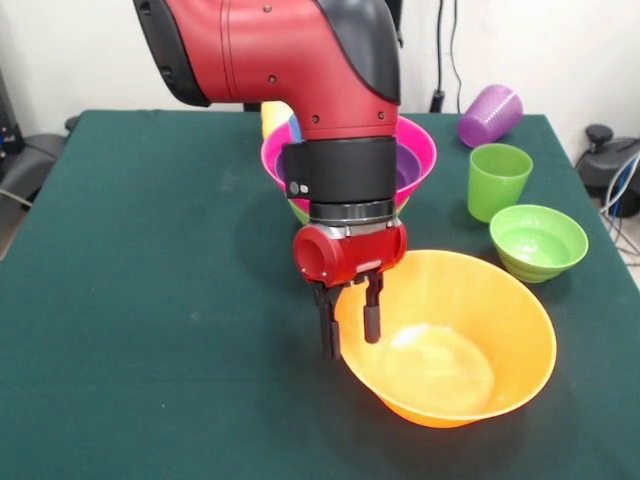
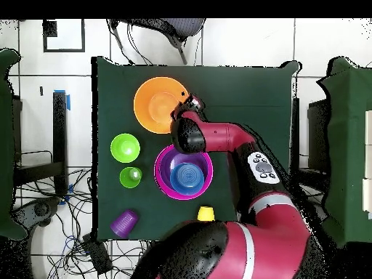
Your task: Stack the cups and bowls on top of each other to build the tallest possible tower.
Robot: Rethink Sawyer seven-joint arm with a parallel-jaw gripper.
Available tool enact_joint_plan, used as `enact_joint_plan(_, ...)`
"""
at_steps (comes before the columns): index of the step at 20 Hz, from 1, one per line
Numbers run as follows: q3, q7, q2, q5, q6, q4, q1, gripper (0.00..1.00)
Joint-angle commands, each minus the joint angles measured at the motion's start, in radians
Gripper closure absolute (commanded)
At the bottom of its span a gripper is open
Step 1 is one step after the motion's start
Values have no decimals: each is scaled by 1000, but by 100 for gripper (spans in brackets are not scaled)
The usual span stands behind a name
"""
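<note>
At the near edge of the green table in my front view, toward five o'clock, sits the large orange bowl, upright and empty. My gripper hangs over its left rim with the two black fingers pointing down: one stands outside the wall, the other inside, so the jaws straddle the rim almost fully open. I cannot tell whether the pads are actually pressing on the plastic.

Behind the wrist, at about twelve o'clock from the orange bowl, I see the tower: a large pink bowl with a purple bowl nested in it, and a sliver of green showing under the pink rim. The arm hides most of it. From the overhead view the stack reads better, pink outside, purple next, and a blue bowl in the middle.

In the front view, at two o'clock from the orange bowl, the small light green bowl stands upright, with the green cup just behind it, mouth up. Further back, near the far right corner, the purple cup lies on its side. The yellow cup peeks out behind the arm at the tower's far left; overhead it stands near the table edge closest to the robot's base.
</note>
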Motion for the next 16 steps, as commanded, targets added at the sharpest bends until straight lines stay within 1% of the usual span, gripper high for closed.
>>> enact_joint_plan(1,-51,45,76,-65,167,-77,47,0)
enact_joint_plan(3,-53,37,85,-59,204,-80,51,0)
enact_joint_plan(7,-46,31,103,-56,243,-74,49,0)
enact_joint_plan(12,-58,44,110,-55,259,-80,59,0)
enact_joint_plan(16,-49,37,114,-47,293,-81,52,0)
